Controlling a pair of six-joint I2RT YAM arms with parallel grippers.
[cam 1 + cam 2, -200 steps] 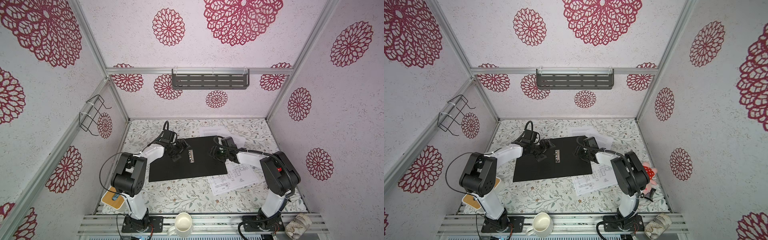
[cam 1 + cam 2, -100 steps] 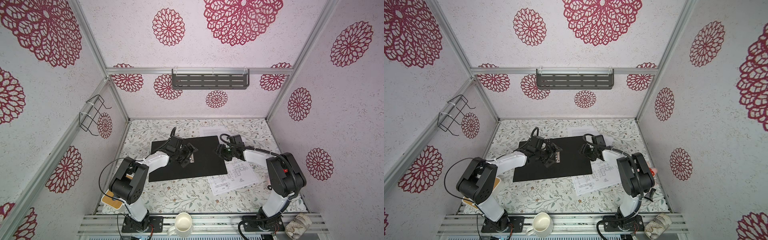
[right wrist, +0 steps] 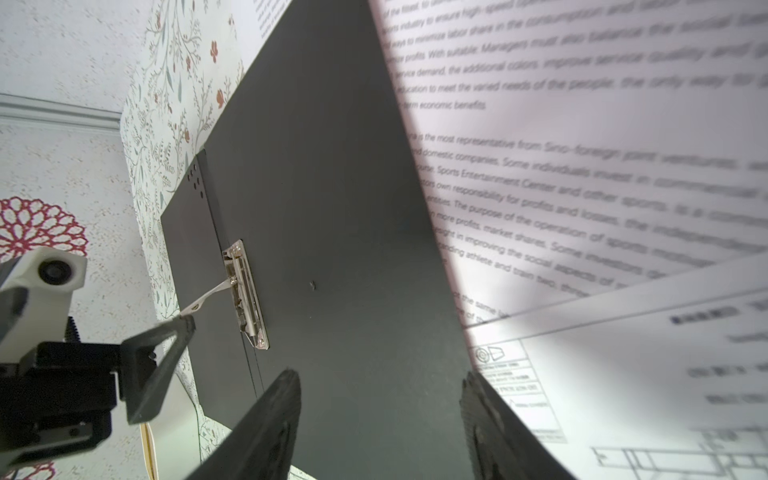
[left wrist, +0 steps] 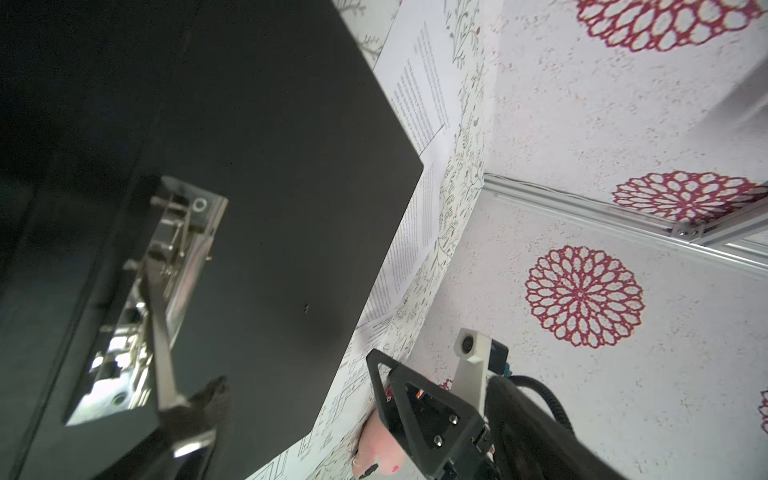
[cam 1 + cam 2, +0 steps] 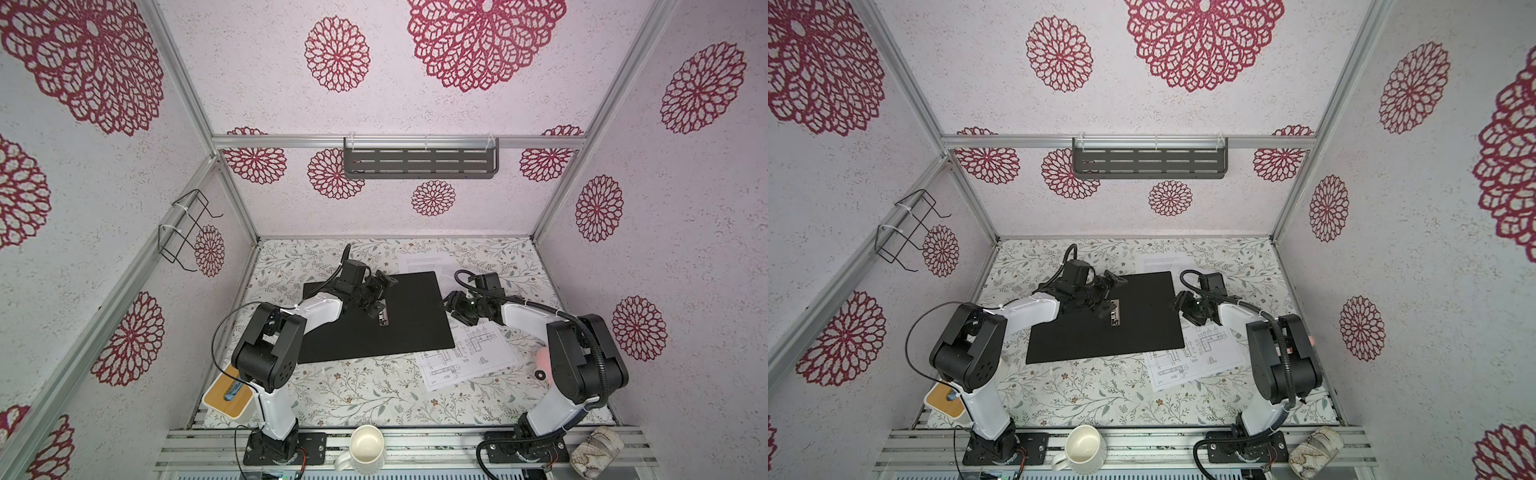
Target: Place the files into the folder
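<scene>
The left gripper (image 5: 381, 296) is spread wide and pinches nothing; in the right wrist view one fingertip (image 3: 183, 326) touches the free end of the raised lever (image 3: 208, 297) of the metal clip (image 5: 383, 319), so it seems to be propping the clip open, not clamping it. The clip sits by the spine of the folder (image 5: 411, 316), which lies open and flat, black inside up, in the middle of the desk (image 5: 332, 399) towards its far edge. The right gripper (image 3: 380, 376) is partly spread and empty, low over the folder's right edge, one finger above the black board and the other above paper. The files are all outside the folder, on the right half of the desk: a text sheet (image 5: 424, 264) at the folder's far right corner, a second text sheet (image 3: 582, 166) along its right edge, both seemingly tucked a little under the board, and the drawing sheet (image 5: 465, 357) off its near right corner. To do this step well, the left fingertip should hold the lever up without sliding off its narrow end, or the clip could snap shut. The right gripper should close on one sheet's free edge only, lift it shallowly, and slide it across the board until its edge goes under the open clip, without nudging the folder.
</scene>
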